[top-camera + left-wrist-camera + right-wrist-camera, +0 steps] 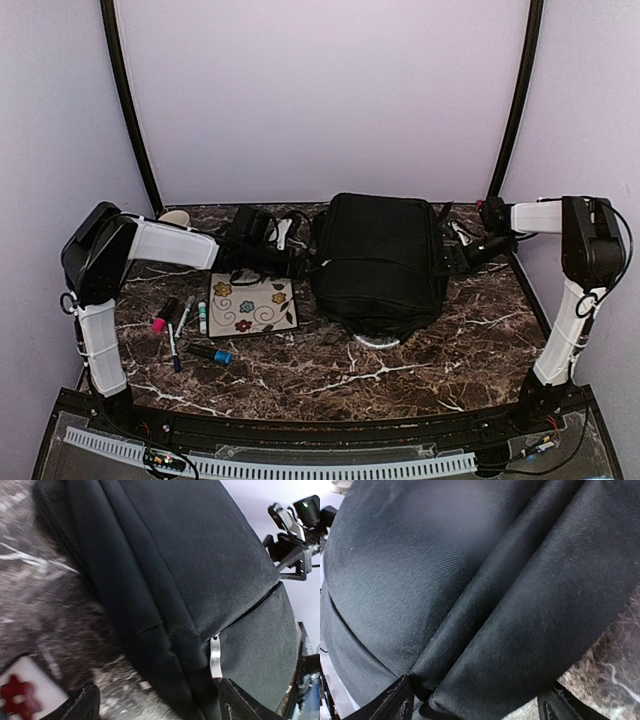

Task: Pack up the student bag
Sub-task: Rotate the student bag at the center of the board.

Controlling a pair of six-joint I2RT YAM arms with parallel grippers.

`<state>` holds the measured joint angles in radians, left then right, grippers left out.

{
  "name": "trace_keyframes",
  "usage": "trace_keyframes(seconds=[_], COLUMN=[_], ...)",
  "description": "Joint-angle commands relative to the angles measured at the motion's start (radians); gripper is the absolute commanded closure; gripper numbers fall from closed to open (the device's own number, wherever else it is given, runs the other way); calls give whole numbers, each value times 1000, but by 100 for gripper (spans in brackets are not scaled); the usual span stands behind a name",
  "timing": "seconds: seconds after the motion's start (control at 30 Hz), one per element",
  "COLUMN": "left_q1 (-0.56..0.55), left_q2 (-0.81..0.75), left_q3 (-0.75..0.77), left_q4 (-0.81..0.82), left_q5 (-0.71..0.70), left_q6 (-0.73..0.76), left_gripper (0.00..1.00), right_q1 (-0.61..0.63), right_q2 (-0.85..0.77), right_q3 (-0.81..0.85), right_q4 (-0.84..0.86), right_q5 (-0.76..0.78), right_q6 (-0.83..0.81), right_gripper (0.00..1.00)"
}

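Top view first: the student bag [378,258] lies flat on the desk [450,350], squarely between the two claws. The left claw [290,262] sits right up against one flank and the right claw [452,255] against the other. The bag's grey-white loop handle [377,341] pokes out at its near end, closer to the arm bases than either claw. On the left claw's side away from the bag lies a flowered card [252,303], and beyond it a scatter of markers [185,330].

Over to the left wrist: the left claw [160,705] is spread wide, its fingertips [85,705] far apart at the bottom edge, nothing clamped. Black bag fabric fills the space ahead of and between them. A silver zipper pull [215,657] hangs just ahead of the far finger. The flowered card [25,690] peeks in outside the near finger. The right claw [292,535] shows well beyond, across the bag.

Right wrist now: the right claw [480,705] is also well open, its fingertips [400,702] wide apart. Folds of the bag [470,580] bulge straight ahead and down between them, but no pinch shows. A strip of desk [615,665] shows off to one side.
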<state>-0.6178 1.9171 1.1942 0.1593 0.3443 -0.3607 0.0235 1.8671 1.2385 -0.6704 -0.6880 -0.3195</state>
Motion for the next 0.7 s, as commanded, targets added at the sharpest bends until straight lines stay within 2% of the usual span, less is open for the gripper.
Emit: trace_keyframes(seconds=[0.0,0.13,0.23,0.5,0.67], left_q1=[-3,-3,-21,-202,-299], left_q2=[87,146,161,172,184], left_q3=[75,70,56,82,92], left_q4=[140,258,299,189,157], left_q5=[232,357,387,280,204], left_q6=[-66,-117,-128,13,60], left_gripper=[17,20,22,26,29], right_q1=[0,12,38,56,54], right_q2=[49,88,97,100,67], right_q3=[40,64,74,73,54], right_q4=[6,-13,-10,22,61], right_q5=[-39,-45,9,130,261], right_q6=[5,-21,-27,-19,1], right_gripper=[19,26,31,36,35])
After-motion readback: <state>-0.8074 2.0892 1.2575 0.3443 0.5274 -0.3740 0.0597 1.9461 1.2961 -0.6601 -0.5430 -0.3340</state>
